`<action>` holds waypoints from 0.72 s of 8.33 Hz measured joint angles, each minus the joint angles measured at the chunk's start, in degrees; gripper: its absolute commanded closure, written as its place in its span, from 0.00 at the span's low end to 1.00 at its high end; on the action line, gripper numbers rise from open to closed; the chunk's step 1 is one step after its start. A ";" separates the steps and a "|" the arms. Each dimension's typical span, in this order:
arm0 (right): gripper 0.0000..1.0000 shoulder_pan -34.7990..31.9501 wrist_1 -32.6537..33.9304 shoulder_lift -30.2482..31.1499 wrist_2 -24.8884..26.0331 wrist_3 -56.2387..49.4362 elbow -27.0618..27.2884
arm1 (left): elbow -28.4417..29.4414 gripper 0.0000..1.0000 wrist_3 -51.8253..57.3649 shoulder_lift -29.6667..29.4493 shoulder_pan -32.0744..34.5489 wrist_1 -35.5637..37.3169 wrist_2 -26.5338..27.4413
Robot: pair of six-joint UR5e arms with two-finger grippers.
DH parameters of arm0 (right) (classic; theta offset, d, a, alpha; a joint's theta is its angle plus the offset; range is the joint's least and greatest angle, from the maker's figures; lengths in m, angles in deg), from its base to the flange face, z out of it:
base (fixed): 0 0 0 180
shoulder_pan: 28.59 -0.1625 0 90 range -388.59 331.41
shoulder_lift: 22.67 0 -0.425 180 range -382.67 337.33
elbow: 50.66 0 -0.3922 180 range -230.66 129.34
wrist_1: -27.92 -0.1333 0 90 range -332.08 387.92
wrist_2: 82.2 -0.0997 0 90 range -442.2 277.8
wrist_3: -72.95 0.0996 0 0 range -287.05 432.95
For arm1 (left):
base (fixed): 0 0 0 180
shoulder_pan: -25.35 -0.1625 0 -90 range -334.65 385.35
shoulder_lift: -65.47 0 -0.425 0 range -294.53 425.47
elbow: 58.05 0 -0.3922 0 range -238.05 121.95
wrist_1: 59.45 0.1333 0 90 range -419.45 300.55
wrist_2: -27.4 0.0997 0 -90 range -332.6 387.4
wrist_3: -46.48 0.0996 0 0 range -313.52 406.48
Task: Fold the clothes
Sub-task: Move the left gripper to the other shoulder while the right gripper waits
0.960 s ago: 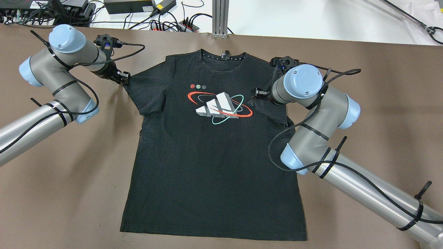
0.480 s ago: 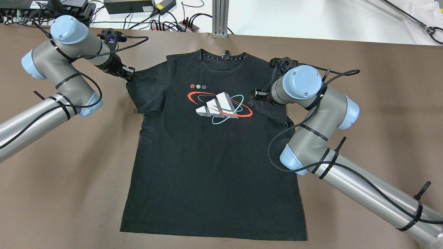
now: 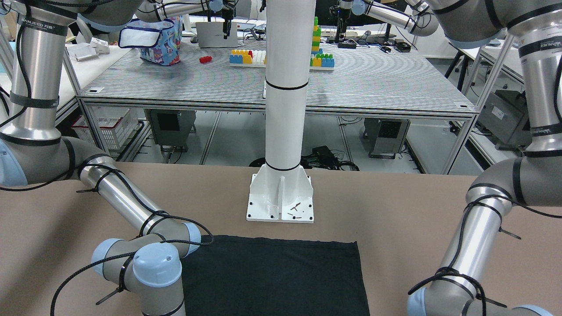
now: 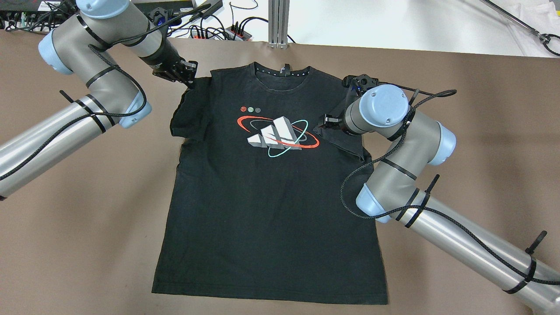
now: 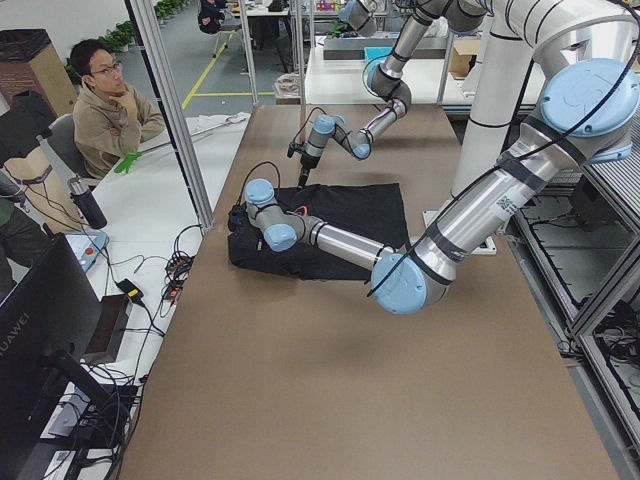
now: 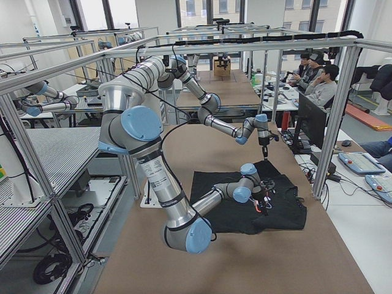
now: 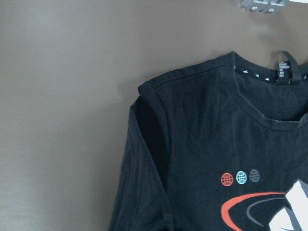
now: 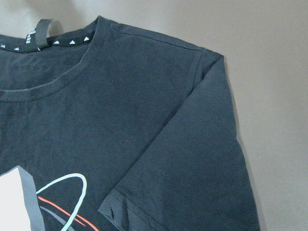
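Observation:
The clothes are a black T-shirt (image 4: 262, 205) with a red, white and teal print, lying chest up on the brown table (image 4: 87, 218). My left gripper (image 4: 186, 78) hangs by the shirt's left shoulder, shut on the left sleeve (image 4: 186, 113), which is drawn in against the body. The left wrist view shows that sleeve (image 7: 139, 173) bunched narrow beside the chest. My right gripper (image 4: 327, 120) hovers over the right sleeve (image 4: 339, 138), which is folded inward onto the chest. The wrist joint hides its fingers, so whether it is open or shut cannot be told. Its wrist view shows the sleeve (image 8: 192, 178) lying flat.
A white pole on a base plate (image 3: 281, 199) stands just behind the shirt's bottom hem (image 3: 272, 239). Cables and power strips (image 4: 218, 30) and an aluminium post (image 4: 278, 22) line the far edge. A person (image 5: 105, 110) sits beyond the table's end.
My left gripper has moved right and towards the collar, dragging the left sleeve in against the shirt's body. The right arm and the folded right sleeve have stayed put.

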State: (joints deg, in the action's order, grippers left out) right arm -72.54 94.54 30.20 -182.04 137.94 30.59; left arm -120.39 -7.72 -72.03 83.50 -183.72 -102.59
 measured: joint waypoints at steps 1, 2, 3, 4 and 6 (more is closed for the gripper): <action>0.05 0.00 -0.13 0.07 0.00 -0.06 -0.02 | -0.54 1.00 -2.86 -0.90 -2.07 0.56 2.42; 0.05 0.00 -0.20 0.09 0.00 -0.10 -0.04 | -0.65 1.00 -5.06 -1.74 -4.09 0.68 5.49; 0.05 0.00 -0.24 0.12 0.00 -0.12 -0.08 | -0.51 1.00 -6.64 -2.34 -5.74 0.71 7.72; 0.05 0.00 -0.26 0.12 0.00 -0.12 -0.11 | -0.36 1.00 -7.95 -2.94 -7.11 0.79 9.76; 0.05 0.00 -0.26 0.13 0.00 -0.17 -0.13 | -0.14 1.00 -10.55 -3.92 -9.19 0.94 13.52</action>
State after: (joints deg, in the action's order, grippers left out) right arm -72.54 94.28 30.33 -182.04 137.77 30.46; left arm -120.53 -18.26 -75.94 74.31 -182.78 -89.06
